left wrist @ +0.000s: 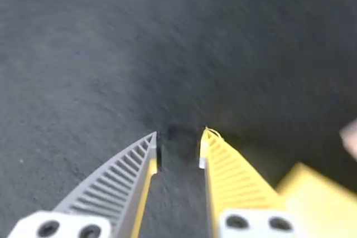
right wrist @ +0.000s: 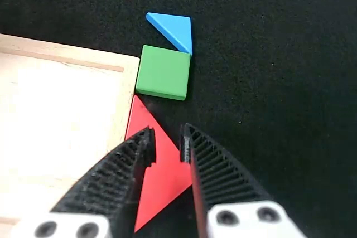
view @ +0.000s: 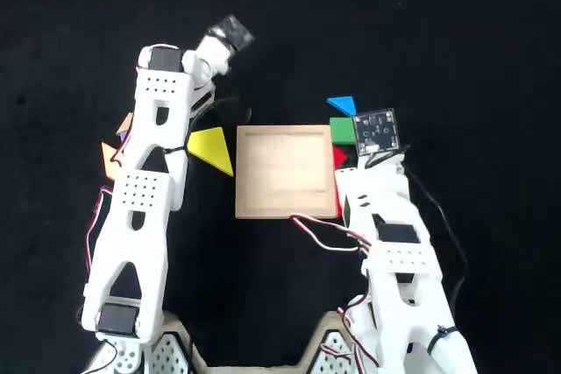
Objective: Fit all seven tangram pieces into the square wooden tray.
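Observation:
The square wooden tray [view: 285, 172] lies with nothing in it at the table's middle. A yellow triangle [view: 212, 148] rests just off its left side. A blue triangle [right wrist: 173, 29], a green square [right wrist: 163, 72] and a red triangle [right wrist: 159, 176] line the tray's right side. My right gripper [right wrist: 167, 137] hovers open over the red triangle, which shows through the narrow gap between its fingers. My left gripper [left wrist: 179, 137] is open a little above bare black cloth, holding nothing, with the yellow triangle [left wrist: 318, 193] close beside it.
Orange pieces [view: 112, 157] lie partly hidden behind the left arm [view: 162, 98] at the far left. The right arm [view: 394, 251] stretches along the tray's right side. Black cloth [view: 473, 67] covers the whole table.

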